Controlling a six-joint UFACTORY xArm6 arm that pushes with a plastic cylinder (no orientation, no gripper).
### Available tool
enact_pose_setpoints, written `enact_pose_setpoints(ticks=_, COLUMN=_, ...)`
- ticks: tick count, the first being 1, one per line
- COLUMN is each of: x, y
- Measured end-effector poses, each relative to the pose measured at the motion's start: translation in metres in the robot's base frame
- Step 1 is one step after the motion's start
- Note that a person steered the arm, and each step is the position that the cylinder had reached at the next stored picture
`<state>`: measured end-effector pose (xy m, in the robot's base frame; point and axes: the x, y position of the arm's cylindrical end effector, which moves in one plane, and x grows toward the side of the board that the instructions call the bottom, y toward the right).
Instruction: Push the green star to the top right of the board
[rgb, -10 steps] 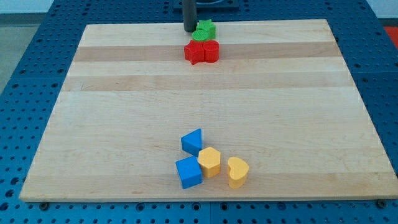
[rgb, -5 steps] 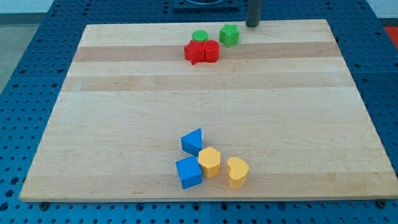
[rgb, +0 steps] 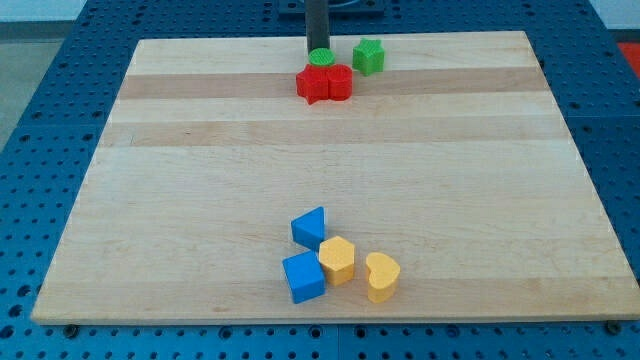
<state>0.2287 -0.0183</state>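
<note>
The green star (rgb: 368, 56) sits near the board's top edge, a little right of centre. My tip (rgb: 317, 49) is to the star's left, right behind a green round block (rgb: 320, 58) and seemingly touching it. Two red blocks (rgb: 313, 84) (rgb: 339, 82) sit side by side just below the green round block, touching it. A gap separates the star from the tip and from the red blocks.
Near the view's bottom centre lies a cluster: a blue triangular block (rgb: 310, 227), a blue cube (rgb: 303, 277), and two yellow blocks (rgb: 338, 260) (rgb: 382, 276). The wooden board (rgb: 180, 180) rests on a blue perforated table.
The star was pushed right, away from the green round block. The tip then swung past it to the upper right and has now come back left, behind the green round block.
</note>
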Motion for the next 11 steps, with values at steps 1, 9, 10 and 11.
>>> enact_pose_setpoints(ticks=1, x=0.002, y=0.019)
enact_pose_setpoints(ticks=9, x=0.031, y=0.226)
enact_pose_setpoints(ticks=10, x=0.031, y=0.22)
enact_pose_setpoints(ticks=11, x=0.059, y=0.182)
